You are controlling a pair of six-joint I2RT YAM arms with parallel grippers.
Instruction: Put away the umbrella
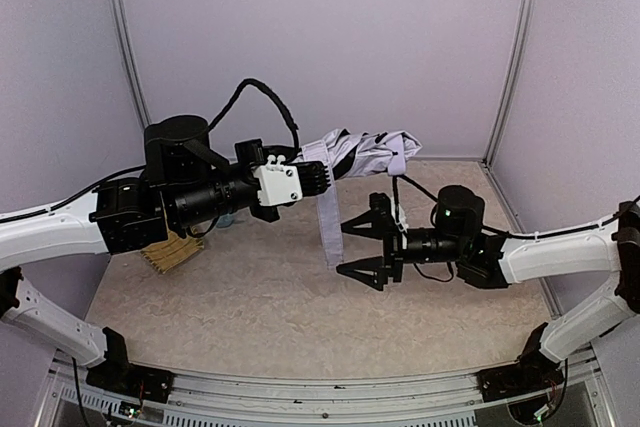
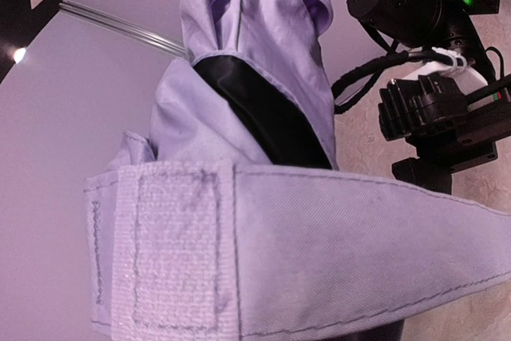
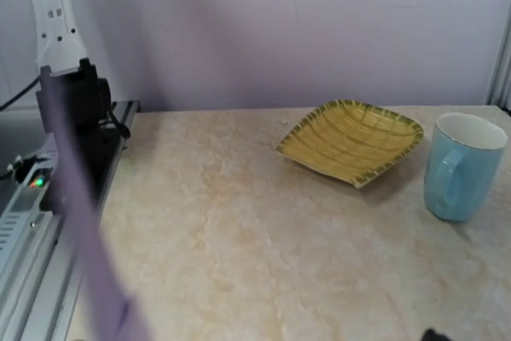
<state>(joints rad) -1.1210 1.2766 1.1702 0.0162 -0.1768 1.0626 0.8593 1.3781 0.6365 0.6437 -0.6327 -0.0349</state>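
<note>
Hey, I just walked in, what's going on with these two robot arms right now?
The left gripper has its fingers shut on one end of the folded lavender umbrella, holding it up over the table. The umbrella's strap hangs loose, not wrapped around it. The right gripper is open beside that strap, holding nothing. A yellow woven dish and a blue mug sit on the table.

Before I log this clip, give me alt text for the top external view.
The left gripper holds the folded lavender umbrella above the table, its strap hanging down. The right gripper is open beside the strap.
</note>
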